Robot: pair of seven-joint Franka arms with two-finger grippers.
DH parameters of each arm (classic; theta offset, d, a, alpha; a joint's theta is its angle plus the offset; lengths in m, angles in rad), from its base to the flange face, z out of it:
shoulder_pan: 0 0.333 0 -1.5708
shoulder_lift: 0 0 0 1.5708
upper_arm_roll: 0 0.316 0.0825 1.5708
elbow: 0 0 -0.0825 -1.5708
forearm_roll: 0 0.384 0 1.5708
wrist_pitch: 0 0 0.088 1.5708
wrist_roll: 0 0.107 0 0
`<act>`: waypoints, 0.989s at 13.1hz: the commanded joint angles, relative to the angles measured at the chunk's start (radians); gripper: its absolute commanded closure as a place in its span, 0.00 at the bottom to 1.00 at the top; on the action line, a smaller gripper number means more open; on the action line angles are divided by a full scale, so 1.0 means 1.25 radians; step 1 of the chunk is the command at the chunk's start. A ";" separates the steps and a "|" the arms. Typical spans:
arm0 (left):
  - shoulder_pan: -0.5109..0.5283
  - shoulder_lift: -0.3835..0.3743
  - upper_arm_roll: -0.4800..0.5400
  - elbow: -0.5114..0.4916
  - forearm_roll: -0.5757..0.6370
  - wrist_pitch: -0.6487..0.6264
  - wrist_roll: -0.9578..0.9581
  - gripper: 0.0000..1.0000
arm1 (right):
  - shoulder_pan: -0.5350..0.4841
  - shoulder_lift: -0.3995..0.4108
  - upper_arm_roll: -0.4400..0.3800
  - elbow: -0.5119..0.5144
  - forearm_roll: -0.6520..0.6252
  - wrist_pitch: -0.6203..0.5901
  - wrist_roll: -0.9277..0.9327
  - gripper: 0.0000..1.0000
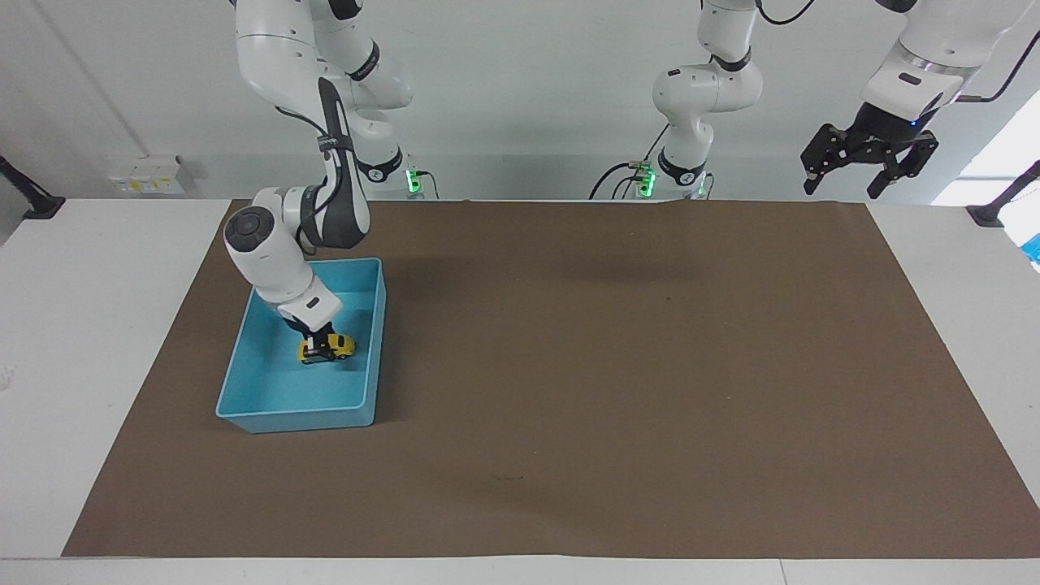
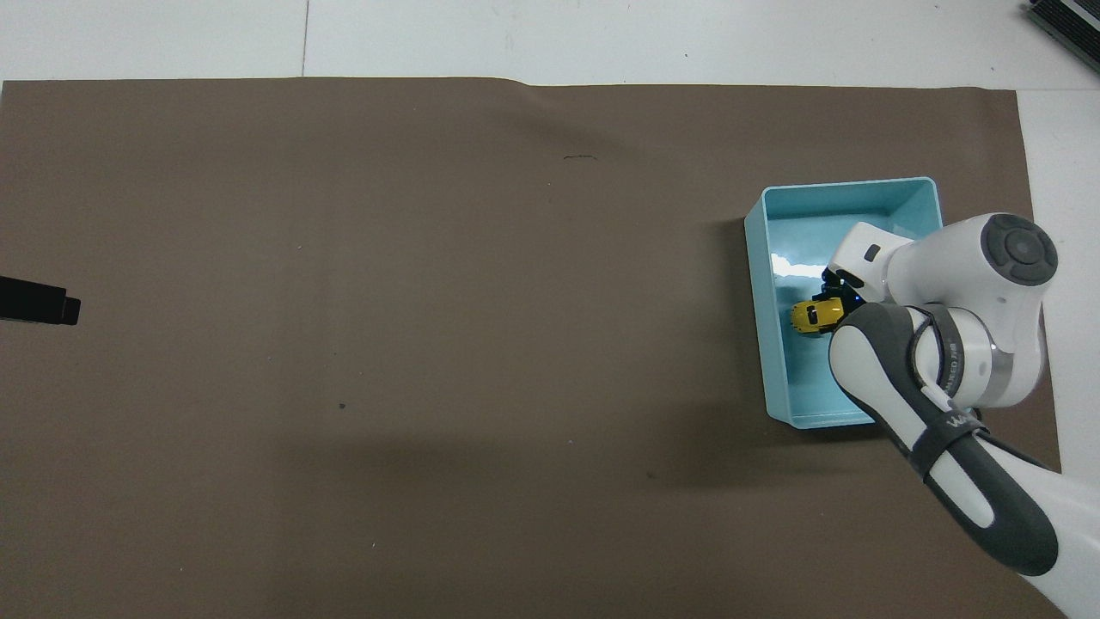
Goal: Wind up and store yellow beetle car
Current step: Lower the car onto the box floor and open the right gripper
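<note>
The yellow beetle car (image 1: 331,348) is low inside the light-blue bin (image 1: 244,406), near the wall toward the table's middle. It also shows in the overhead view (image 2: 808,315), partly under the arm. My right gripper (image 1: 318,347) reaches down into the bin and is shut on the car. I cannot tell whether the car's wheels touch the bin floor. My left gripper (image 1: 845,183) is open and empty. It waits high over the mat's edge at the left arm's end of the table. Only its tip (image 2: 39,303) shows in the overhead view.
A brown mat (image 1: 617,374) covers most of the white table (image 1: 89,325). The bin (image 2: 769,258) stands on the mat at the right arm's end. Nothing else lies on the mat.
</note>
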 commanded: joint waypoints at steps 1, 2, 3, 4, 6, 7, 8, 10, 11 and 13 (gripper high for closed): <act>0.007 -0.009 -0.003 -0.002 -0.007 -0.010 -0.001 0.00 | -0.021 0.004 0.007 -0.018 -0.010 0.028 -0.030 0.99; 0.007 -0.009 -0.003 -0.002 -0.007 -0.010 -0.001 0.00 | -0.023 0.004 0.007 -0.018 -0.009 0.025 -0.030 0.94; 0.007 -0.009 -0.001 -0.002 -0.007 -0.012 -0.001 0.00 | -0.023 0.004 0.007 -0.018 -0.010 0.025 -0.028 0.89; 0.007 -0.009 -0.001 -0.002 -0.007 -0.010 -0.001 0.00 | -0.023 0.004 0.007 -0.018 -0.009 0.024 -0.022 0.70; 0.007 -0.009 -0.003 -0.002 -0.007 -0.010 -0.001 0.00 | -0.021 0.005 0.007 -0.015 -0.009 0.022 -0.014 0.37; 0.007 -0.009 -0.001 -0.002 -0.007 -0.010 -0.001 0.00 | -0.019 0.006 0.007 -0.013 -0.009 0.020 -0.004 0.05; 0.007 -0.009 -0.003 -0.002 -0.007 -0.010 -0.001 0.00 | -0.018 0.007 0.007 -0.010 -0.009 0.018 0.009 0.00; 0.007 -0.009 -0.001 -0.002 -0.007 -0.010 -0.001 0.00 | -0.013 0.007 0.008 -0.008 -0.007 0.017 0.018 0.00; 0.007 -0.009 -0.003 -0.002 -0.007 -0.010 -0.001 0.00 | -0.012 0.008 0.008 -0.004 -0.007 0.014 0.024 0.00; 0.007 -0.009 -0.003 -0.002 -0.007 -0.010 -0.001 0.00 | -0.010 0.009 0.008 0.008 -0.006 -0.003 0.030 0.00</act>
